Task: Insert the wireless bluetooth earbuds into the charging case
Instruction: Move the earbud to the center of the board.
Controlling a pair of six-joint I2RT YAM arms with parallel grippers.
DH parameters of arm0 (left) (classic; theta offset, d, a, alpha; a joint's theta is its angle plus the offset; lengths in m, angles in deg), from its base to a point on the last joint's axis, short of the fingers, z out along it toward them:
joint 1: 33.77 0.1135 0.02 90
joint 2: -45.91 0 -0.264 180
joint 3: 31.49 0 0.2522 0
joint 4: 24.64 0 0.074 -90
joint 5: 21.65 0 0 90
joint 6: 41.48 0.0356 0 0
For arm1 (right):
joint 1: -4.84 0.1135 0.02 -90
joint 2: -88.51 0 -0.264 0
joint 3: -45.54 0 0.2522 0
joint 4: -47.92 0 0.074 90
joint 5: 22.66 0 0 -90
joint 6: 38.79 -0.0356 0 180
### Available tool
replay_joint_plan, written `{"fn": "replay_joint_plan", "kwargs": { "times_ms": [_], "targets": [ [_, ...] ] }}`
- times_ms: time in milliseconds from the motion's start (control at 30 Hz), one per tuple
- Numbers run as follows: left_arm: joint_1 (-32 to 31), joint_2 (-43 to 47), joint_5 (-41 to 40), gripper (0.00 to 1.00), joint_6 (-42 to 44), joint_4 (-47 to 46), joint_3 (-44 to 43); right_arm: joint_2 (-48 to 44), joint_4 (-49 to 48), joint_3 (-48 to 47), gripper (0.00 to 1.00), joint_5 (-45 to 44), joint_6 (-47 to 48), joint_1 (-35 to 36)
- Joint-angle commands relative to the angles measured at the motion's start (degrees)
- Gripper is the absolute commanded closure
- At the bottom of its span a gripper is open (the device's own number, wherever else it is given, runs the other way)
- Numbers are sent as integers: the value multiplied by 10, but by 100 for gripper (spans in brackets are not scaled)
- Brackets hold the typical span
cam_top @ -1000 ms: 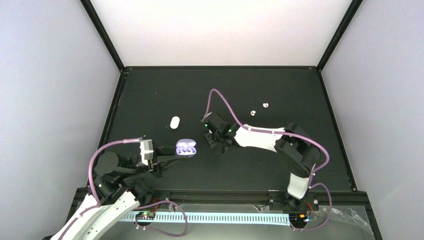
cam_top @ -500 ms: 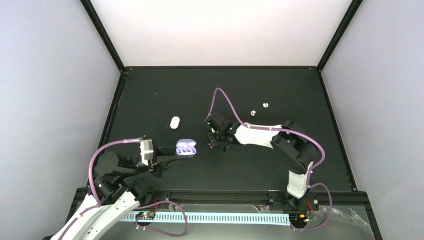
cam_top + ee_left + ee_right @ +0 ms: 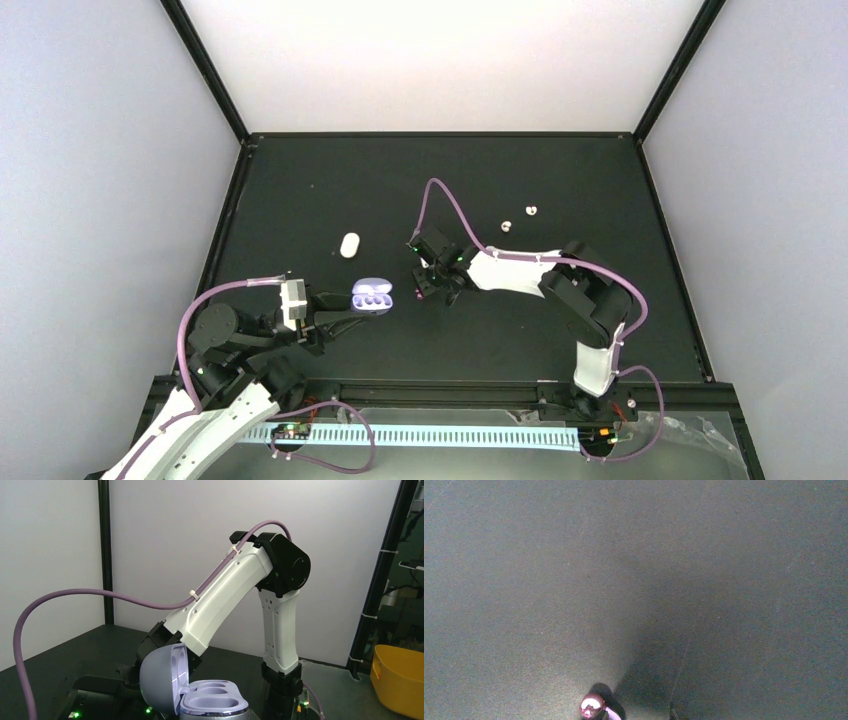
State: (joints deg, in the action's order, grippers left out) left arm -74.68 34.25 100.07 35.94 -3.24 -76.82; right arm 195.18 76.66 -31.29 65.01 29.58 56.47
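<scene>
On a dark counter [image 3: 560,180], the left end effector [image 3: 352,305] is pressed tight on the purple case [image 3: 372,297], presenting it with the lid [image 3: 162,680] tipped up and both hollows [image 3: 212,690] bare. Just to its right, the right end effector [image 3: 430,286] hangs low over the counter, and a glossy purple earbud [image 3: 592,705] shows at the bottom edge of its wrist view. The fingers are cropped almost wholly out there, so it cannot be told whether they are spread around the earbud or pinching it. One white earbud [image 3: 506,226] and a second white earbud [image 3: 532,210] lie close together just beyond the right arm, and a closed white case [image 3: 349,245] sits beyond the purple one. The step in hand looks to be getting this purple earbud into the purple case. Doing it well likely means a square, centred pinch on so small and slick a thing. It then calls for a level carry, an approach from the side away from the raised lid, and letting go only once the earbud is seated in its matching hollow.
</scene>
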Motion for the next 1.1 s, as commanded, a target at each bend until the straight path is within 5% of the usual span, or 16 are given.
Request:
{"fn": "replay_joint_plan", "kwargs": {
  "times_ms": [0,1067],
  "targets": [
    [-1,-1,2,99,0,-8,0,8,4,14,69,8,-11,11],
    [-1,-2,4,99,2,-9,-1,-5,18,5,66,27,-68,18]
  ]
}}
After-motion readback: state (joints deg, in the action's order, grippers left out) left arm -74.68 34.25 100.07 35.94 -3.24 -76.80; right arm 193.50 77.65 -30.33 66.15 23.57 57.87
